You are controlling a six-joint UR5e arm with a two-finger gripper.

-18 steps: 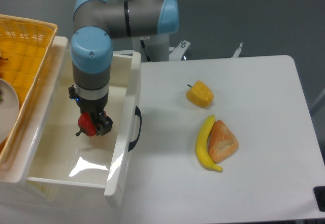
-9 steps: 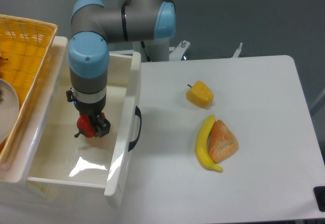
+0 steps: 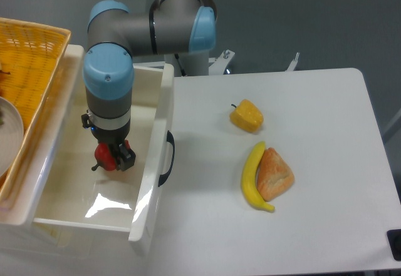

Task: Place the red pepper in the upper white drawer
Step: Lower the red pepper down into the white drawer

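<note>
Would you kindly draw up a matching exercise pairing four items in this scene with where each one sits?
Items:
1. small glossy red pepper
2. yellow banana
3. yellow pepper
4. yellow wicker basket

Places:
A. on the table, alone, beyond the orange wedge of bread
B. left of the large white plastic drawer
C. in the tool, inside the drawer
D. against the bread

Pairs: 1-C, 2-D, 3-A, 4-B
</note>
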